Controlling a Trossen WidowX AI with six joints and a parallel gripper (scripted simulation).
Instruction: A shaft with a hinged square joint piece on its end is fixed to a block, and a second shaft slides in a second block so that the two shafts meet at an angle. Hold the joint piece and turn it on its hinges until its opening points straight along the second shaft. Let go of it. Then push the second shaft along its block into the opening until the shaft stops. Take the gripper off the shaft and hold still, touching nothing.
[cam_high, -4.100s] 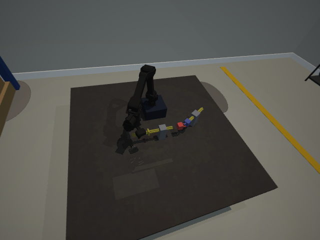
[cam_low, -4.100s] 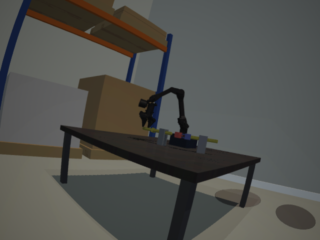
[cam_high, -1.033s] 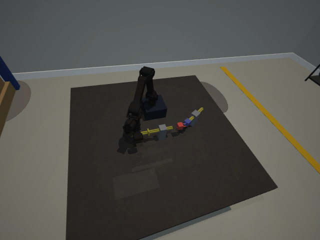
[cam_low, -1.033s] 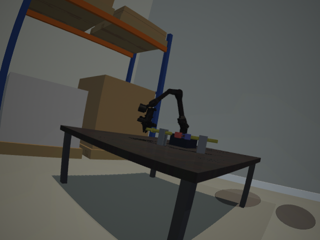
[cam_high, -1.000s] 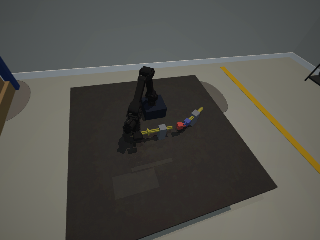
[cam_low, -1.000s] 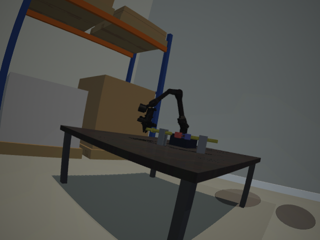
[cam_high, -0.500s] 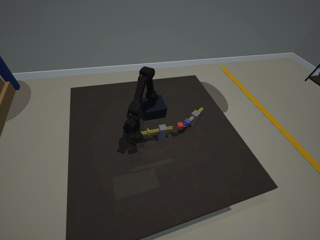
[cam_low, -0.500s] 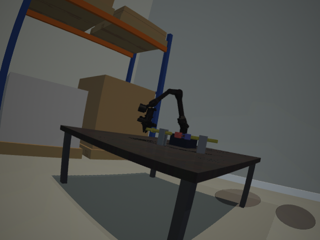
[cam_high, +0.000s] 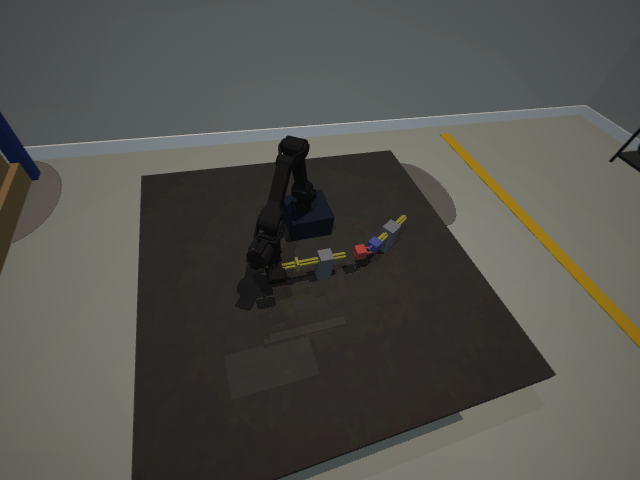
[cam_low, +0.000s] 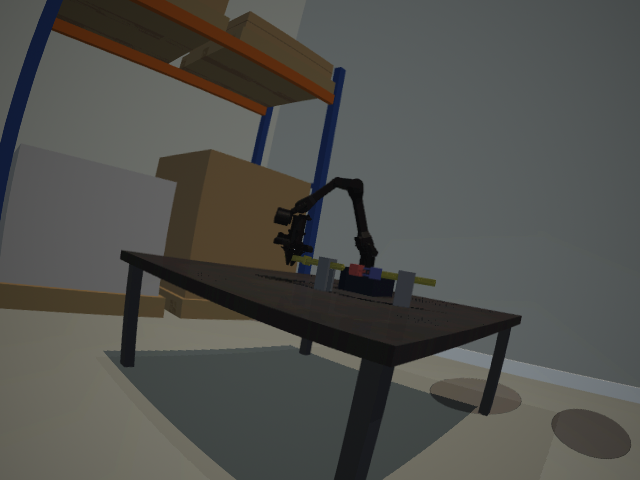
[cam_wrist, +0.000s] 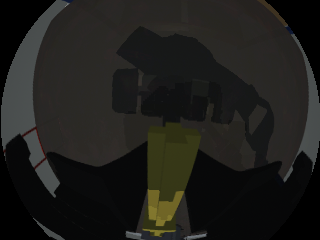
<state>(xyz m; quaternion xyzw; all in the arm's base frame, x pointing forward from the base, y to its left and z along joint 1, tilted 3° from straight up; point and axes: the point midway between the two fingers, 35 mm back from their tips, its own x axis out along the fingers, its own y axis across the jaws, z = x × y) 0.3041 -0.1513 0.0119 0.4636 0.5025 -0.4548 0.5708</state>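
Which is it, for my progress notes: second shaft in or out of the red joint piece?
Out: a gap separates the second shaft from the joint piece.

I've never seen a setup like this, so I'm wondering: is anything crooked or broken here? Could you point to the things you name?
Nothing looks broken. The two yellow shafts, the sliding one (cam_high: 305, 261) (cam_low: 313, 262) and the fixed one (cam_high: 401, 220) (cam_low: 424, 281), meet at an angle, but that's intended.

We see 2 matt, smooth grey blocks (cam_high: 324, 264) (cam_low: 324, 273) and a slightly glossy, faintly mottled tabletop (cam_high: 206, 320) (cam_low: 310, 304) (wood-like, perhaps).
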